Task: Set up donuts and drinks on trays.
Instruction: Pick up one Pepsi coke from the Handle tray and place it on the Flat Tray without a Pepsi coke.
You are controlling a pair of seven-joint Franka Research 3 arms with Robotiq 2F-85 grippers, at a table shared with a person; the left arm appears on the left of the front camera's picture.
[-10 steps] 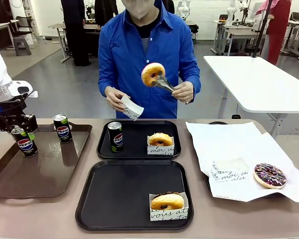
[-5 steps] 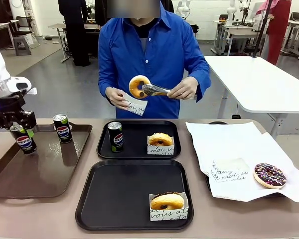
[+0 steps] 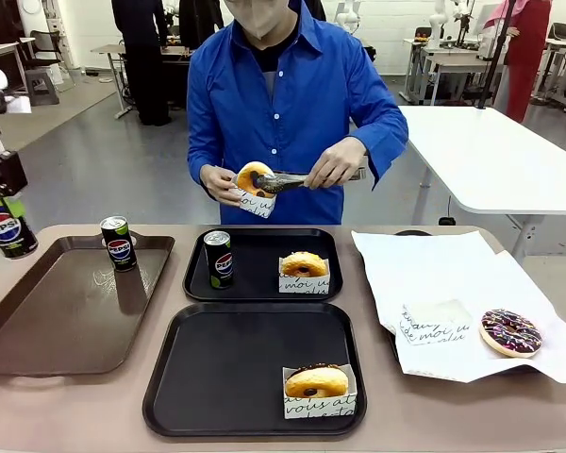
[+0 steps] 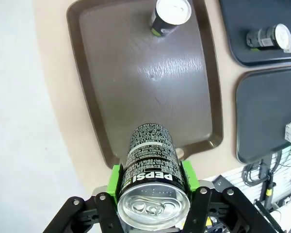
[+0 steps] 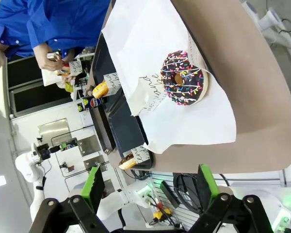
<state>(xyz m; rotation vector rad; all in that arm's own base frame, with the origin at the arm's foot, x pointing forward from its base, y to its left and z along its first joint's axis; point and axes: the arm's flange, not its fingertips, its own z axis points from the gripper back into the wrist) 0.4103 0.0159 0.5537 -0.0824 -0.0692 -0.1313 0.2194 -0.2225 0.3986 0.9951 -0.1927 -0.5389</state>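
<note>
My left gripper (image 3: 4, 203) is shut on a Pepsi can (image 3: 8, 233), lifted off the table's left edge; in the left wrist view the can (image 4: 150, 162) sits between the green pads (image 4: 115, 178) above the brown tray (image 4: 136, 87). The far black tray (image 3: 259, 283) carries one can (image 3: 218, 259) and a sleeved donut (image 3: 304, 266). On the near black tray (image 3: 236, 368) lies a sleeved chocolate-iced donut (image 3: 317, 382). The person slides a decorated donut (image 3: 252, 177) into a sleeve with tongs. My right gripper (image 5: 150, 187) is open, off to the side of the sprinkled donut (image 5: 183, 78).
Another can (image 3: 119, 243) stands at the brown tray's (image 3: 66, 321) far end. White paper (image 3: 453, 283) covers the table's right side, with an empty sleeve (image 3: 436, 323) and the sprinkled donut (image 3: 510, 331) on it.
My left gripper has lifted the can off the brown tray, up and to the left. The person lowered the tonged donut into the sleeve.
</note>
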